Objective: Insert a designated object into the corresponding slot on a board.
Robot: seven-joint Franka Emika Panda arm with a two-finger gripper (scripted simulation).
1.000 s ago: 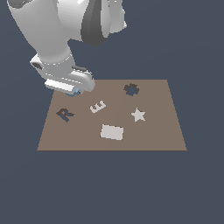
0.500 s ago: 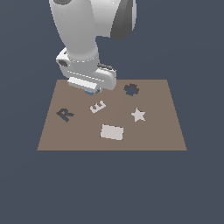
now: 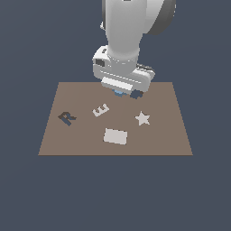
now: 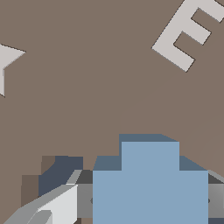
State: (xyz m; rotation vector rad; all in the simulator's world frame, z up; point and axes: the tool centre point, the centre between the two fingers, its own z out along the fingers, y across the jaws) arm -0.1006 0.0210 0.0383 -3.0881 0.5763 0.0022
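- My arm comes down from above, nearly upright, over the far part of the board (image 3: 63, 135), with my wrist block low above the brown surface.
- My gripper (image 3: 120, 93) points straight down, and it is clenched on the light blue gear piece (image 4: 150, 186); in the wrist view the piece fills the space between my fingers (image 4: 57, 205), one grey pad on each side of it.
- The piece is off the board, in my grasp, hanging just beside the dark gear slot (image 4: 59, 173) and not yet in it.
- In the exterior view only a sliver of blue shows under my wrist, and the slot is partly covered by my hand; a dark toothed edge peeks out toward the exterior view's right.
- In the wrist view the blue piece is cut off by the frame, so its full outline is not visible; the slot shows only as a navy stepped corner.
- The white letter E (image 3: 100, 109) and the white star (image 3: 142, 118) lie nearer the camera, well apart from my hand.
- The dark letter R (image 3: 67, 117) and the white rectangle (image 3: 115, 136) lie in full view.
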